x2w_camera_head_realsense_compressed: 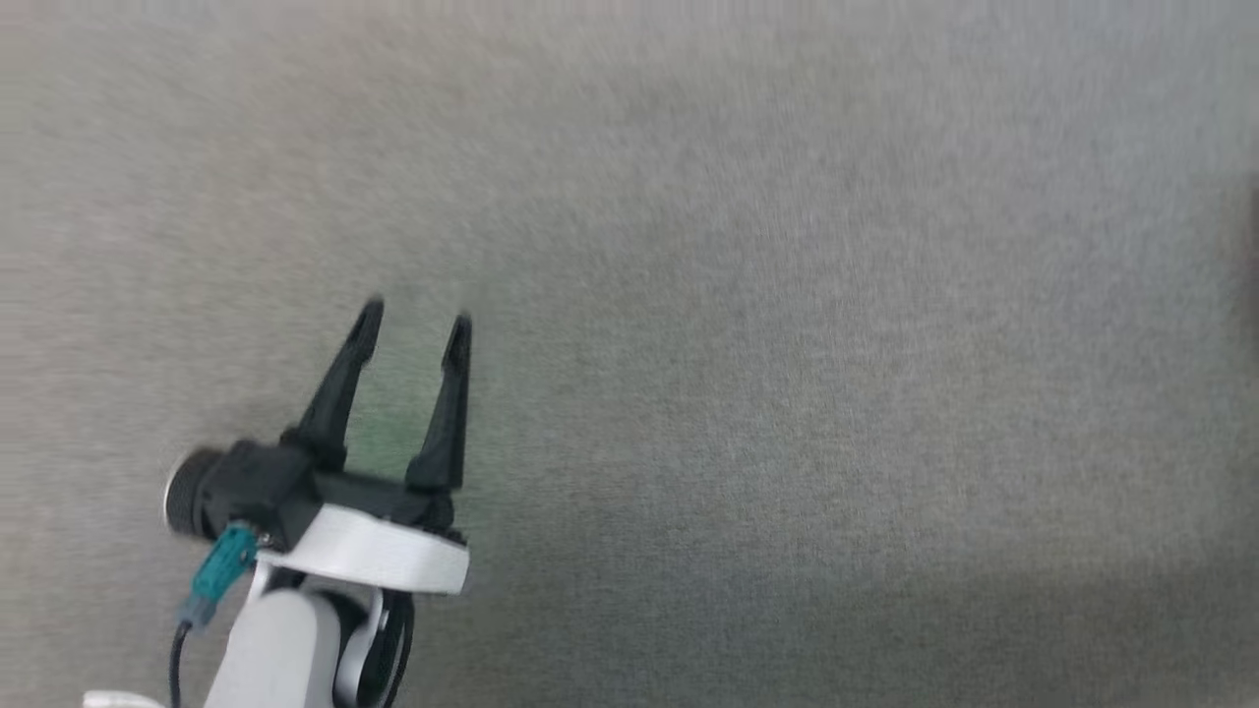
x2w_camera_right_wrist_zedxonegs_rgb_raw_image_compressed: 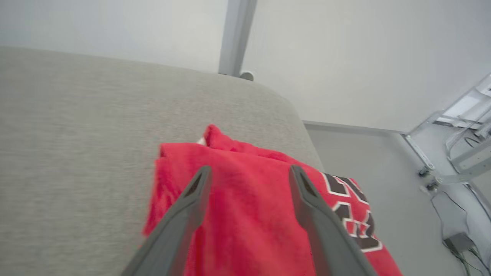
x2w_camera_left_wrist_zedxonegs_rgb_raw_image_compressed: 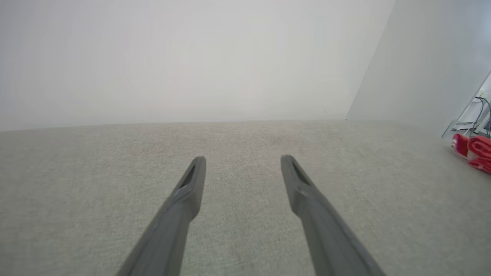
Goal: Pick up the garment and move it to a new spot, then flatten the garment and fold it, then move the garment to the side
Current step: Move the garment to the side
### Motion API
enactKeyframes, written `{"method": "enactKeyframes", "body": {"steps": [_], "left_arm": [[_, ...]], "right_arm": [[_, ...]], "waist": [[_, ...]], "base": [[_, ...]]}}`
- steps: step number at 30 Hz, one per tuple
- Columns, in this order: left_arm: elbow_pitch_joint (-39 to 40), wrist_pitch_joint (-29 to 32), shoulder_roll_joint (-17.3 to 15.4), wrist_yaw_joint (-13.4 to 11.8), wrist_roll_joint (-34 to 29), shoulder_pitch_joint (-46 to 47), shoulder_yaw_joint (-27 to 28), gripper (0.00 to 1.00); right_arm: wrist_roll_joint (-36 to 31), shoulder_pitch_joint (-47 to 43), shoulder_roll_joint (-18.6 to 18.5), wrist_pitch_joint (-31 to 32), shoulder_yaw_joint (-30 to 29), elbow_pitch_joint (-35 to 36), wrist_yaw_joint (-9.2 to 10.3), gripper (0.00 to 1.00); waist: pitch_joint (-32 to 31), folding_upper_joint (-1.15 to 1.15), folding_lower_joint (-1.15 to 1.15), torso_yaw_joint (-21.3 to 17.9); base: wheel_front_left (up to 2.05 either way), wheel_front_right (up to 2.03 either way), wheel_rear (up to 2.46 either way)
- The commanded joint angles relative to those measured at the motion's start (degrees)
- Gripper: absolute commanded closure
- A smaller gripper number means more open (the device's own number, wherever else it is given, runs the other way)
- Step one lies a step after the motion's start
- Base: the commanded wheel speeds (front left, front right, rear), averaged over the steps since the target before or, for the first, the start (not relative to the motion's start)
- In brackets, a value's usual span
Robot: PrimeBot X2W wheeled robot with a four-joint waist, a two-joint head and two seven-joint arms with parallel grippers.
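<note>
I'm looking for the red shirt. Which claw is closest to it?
The right claw: it is open and pointing straight at the red shirt. The left claw points at bare grey cushion, with the shirt far off.

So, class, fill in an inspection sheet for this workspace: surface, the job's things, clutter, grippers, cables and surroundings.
surface: grey fabric surface, with a rounded corner.
job's things: red garment bunched near that corner, numerals showing.
clutter: nothing seen.
grippers: left gripper open over bare fabric; right gripper open over the garment, contact unclear.
cables: dark cables on the floor; teal-plugged lead at the left wrist.
surroundings: white wall; metal frame.
</note>
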State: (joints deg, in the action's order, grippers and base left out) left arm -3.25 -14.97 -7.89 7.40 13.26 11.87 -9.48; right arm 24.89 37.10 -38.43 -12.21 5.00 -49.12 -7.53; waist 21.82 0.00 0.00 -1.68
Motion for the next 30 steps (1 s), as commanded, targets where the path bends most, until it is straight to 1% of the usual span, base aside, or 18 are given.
{"method": "enactKeyframes", "body": {"steps": [1,6,11,14,17,20,26,27,30], "left_arm": [[-0.39,-0.29,-0.01,0.11,0.32,-0.94,0.38,0.0],[-2.83,-0.29,0.32,0.11,1.04,-4.93,2.32,0.0],[-4.2,-0.3,0.27,0.12,1.93,-8.59,3.92,0.0],[-4.29,-0.29,0.23,0.12,2.12,-10.72,5.0,0.0],[-3.74,-0.29,0.41,0.12,1.99,-12.47,5.9,0.0],[-3.42,-0.29,-0.2,0.11,2.45,-13.88,6.54,0.0],[-2.13,-0.29,-0.24,0.11,1.95,-16.09,7.26,0.0],[-2.13,-0.29,-0.24,0.11,1.95,-16.09,7.26,0.0],[-1.12,-0.29,0.0,0.12,2.02,-17.51,7.98,0.0]], "right_arm": [[-0.13,-1.26,0.69,-0.68,0.28,0.55,0.09,0.0],[-0.26,-7.06,5.63,-2.53,1.53,4.72,0.09,0.0],[-0.5,-13.16,10.63,-2.99,0.8,10.13,0.08,0.0],[0.02,-16.59,13.01,-3.0,0.55,15.57,0.07,0.0],[-0.34,-20.09,14.55,-2.98,-0.18,19.44,0.07,0.0],[-0.32,-22.41,15.57,-3.0,-0.16,23.06,0.06,0.0],[0.3,-27.42,16.39,-3.0,-2.07,28.41,0.06,0.0],[0.3,-27.42,16.39,-3.0,-2.07,28.41,0.06,0.0],[0.09,-29.83,16.91,-2.95,-3.97,31.08,0.07,0.0]], "waist": [[-4.1,0.0,0.0,2.19],[-9.02,0.0,0.0,3.94],[-13.13,0.0,0.0,4.62],[-15.07,0.0,0.0,4.64],[-16.54,0.0,0.0,4.4],[-17.58,0.0,0.0,4.19],[-19.18,0.0,0.0,4.07],[-19.18,0.0,0.0,4.07],[-19.69,0.0,0.0,3.83]], "base": [[0.0,0.0,0.0],[0.0,0.0,0.0],[0.0,0.0,0.0],[0.0,0.0,0.0],[0.0,0.0,0.0],[0.0,0.0,0.0],[0.0,0.0,0.0],[0.0,0.0,0.0],[0.0,0.0,0.0]]}}
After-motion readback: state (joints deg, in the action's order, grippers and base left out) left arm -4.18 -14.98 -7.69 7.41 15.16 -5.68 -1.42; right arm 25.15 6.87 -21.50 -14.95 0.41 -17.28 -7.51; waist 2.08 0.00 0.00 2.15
